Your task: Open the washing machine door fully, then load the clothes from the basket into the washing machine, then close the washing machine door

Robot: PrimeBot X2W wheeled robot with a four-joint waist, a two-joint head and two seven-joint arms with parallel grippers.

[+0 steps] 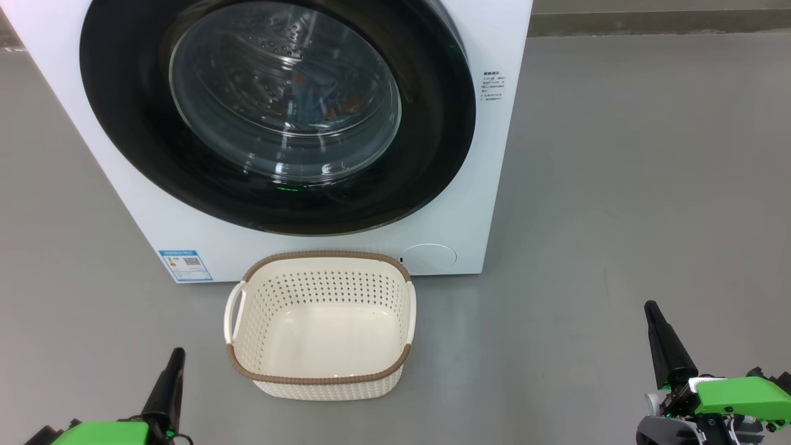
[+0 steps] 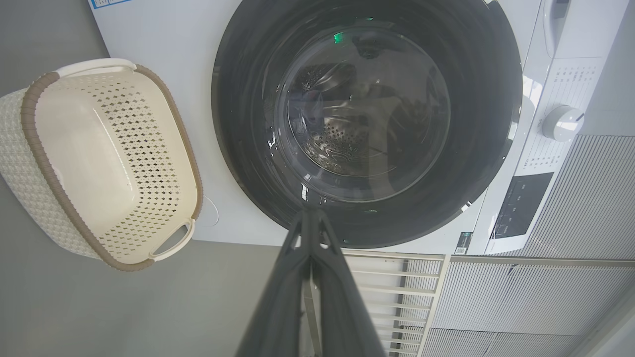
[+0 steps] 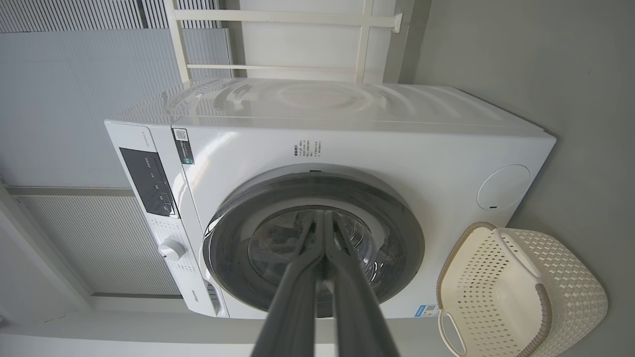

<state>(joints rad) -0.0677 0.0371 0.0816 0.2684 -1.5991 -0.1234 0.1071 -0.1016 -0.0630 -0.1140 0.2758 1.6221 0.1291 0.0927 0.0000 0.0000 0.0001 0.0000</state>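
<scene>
Washing machine door [image 1: 278,111] is sitting shut and flush against the front of the white washing machine [image 1: 488,185], filling the upper middle of the head view. Judging by its look, the door is rigid and fairly heavy. Its wide black rim is glossy and likely slippery, and its glass bowl is the fragile part. The rim's outer edge is probably the best place to take hold, perhaps at a small notch that the right wrist view is showing on one side. Which side is carrying the hinge cannot be told.

At lower left, the left gripper [image 1: 178,355] is hovering over the grey floor with its two dark fingers pressed together, gripping nothing and touching nothing. Moving right, the basket [image 1: 321,378] is standing on the floor just in front of the machine, with nothing in it. Above it, the clothes [image 1: 327,102] are showing through the glass as blue fabric with orange patches, lying inside the drum. At lower right, the right gripper [image 1: 652,309] is also clenched on nothing, well apart from basket and machine.
</scene>
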